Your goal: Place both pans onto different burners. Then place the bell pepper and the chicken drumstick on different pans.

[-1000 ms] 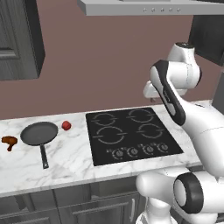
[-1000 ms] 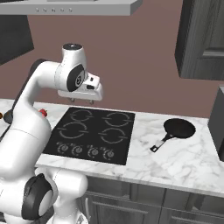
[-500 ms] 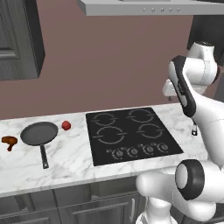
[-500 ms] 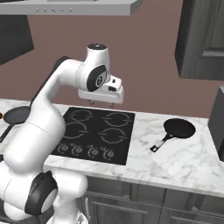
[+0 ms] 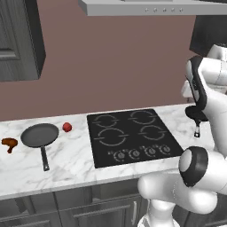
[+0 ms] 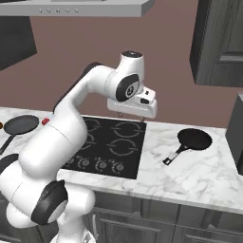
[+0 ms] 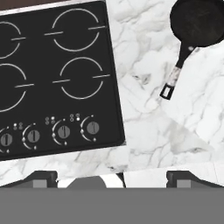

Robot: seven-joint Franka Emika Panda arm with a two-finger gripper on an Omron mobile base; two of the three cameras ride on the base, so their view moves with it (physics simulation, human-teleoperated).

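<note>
A black glass cooktop [image 5: 133, 137] with pale ring burners [image 7: 82, 29] sat in white grey-veined marble counter [image 6: 199, 171], beside a dark grey pan [image 5: 39, 135], red bell pepper [image 5: 67, 127] and brown-orange drumstick [image 5: 9, 143].

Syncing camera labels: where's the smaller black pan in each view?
Left base view: smaller black pan at the right edge, partly behind the arm.
Right base view: on the marble counter, right of the cooktop.
Hand view: top right corner, handle pointing down-left.
Shared landmark: the cooktop's knob row.
</note>
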